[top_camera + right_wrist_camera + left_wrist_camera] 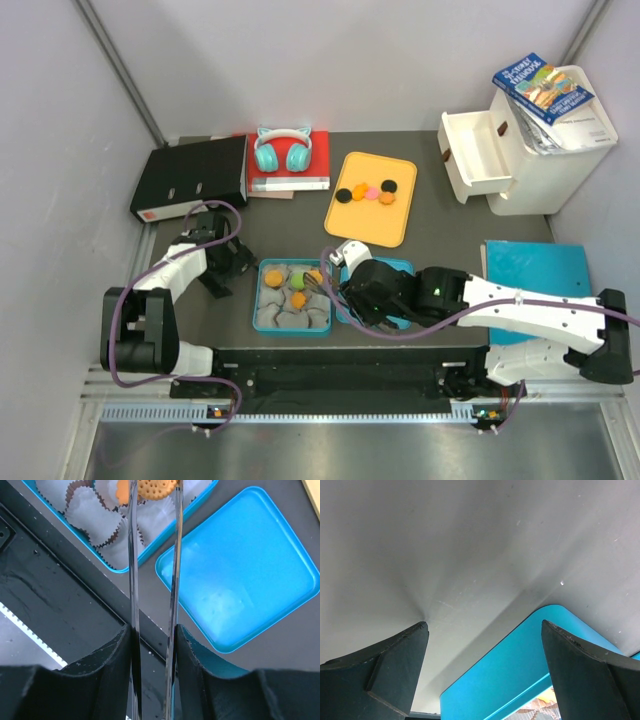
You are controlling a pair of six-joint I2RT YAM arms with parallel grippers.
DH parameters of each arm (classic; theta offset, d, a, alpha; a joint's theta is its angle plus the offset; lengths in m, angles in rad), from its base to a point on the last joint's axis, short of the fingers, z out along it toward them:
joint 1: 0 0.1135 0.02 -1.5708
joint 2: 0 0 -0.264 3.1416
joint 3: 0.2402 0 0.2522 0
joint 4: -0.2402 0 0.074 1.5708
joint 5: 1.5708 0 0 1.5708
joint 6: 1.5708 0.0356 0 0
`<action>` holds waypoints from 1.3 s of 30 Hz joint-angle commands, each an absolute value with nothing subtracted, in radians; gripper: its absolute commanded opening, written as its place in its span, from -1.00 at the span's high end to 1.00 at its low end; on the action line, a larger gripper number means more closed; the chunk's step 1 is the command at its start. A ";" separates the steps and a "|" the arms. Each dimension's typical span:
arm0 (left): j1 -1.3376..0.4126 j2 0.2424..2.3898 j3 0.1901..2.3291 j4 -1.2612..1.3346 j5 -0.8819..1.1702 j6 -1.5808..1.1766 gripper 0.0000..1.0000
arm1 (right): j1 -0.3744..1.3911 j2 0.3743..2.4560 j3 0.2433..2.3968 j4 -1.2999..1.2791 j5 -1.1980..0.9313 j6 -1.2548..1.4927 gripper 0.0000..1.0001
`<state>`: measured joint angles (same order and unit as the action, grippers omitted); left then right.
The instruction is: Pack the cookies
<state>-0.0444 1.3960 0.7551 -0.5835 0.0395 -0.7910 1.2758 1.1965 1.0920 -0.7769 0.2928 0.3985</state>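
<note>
At the left side, the left gripper hangs with its 2 dark, wedge-shaped fingers spread wide. In the left wrist view the rounded corner of the teal rectangular tin shows between them. The tin has rounded corners and is lined with pleated grey-white paper cups. Orange cookies and 1 green cookie lie flat in them. The right gripper reaches in from the right, its 2 long, thin, blade-like fingers pinching an orange round cookie by opposite edges over the tin's right part. Whether that cookie touches a cup I cannot tell. It is a disc with a scalloped rim and a face dotted with small holes, turned toward the wrist camera. Being round, it has no long axis. Just right of the tin a smooth teal lid, also a rounded rectangle, lies flat on the dark table. Farther back is a yellow rounded-rectangular tray, its long side running near to far. It carries 5 flat discs in a short row across it: 2 black cookies, 1 pink cookie and 2 further orange ones.
</note>
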 commanded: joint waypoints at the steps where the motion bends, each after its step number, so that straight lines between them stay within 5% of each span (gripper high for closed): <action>1: -0.038 1.376 0.762 -0.580 0.031 -0.799 -0.97 | 1.296 1.187 1.088 -0.782 0.322 0.443 0.47; 15: -0.038 1.381 0.750 -0.568 0.037 -0.798 -0.97 | 1.318 1.177 1.065 -0.828 0.324 0.476 0.46; 39: -0.038 1.381 0.747 -0.565 0.041 -0.799 -0.97 | 1.330 1.195 1.092 -0.834 0.333 0.480 0.13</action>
<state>-0.0444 1.3960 0.7551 -0.5827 0.0402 -0.7910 1.3121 1.1988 1.0599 -0.8356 0.2981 0.4667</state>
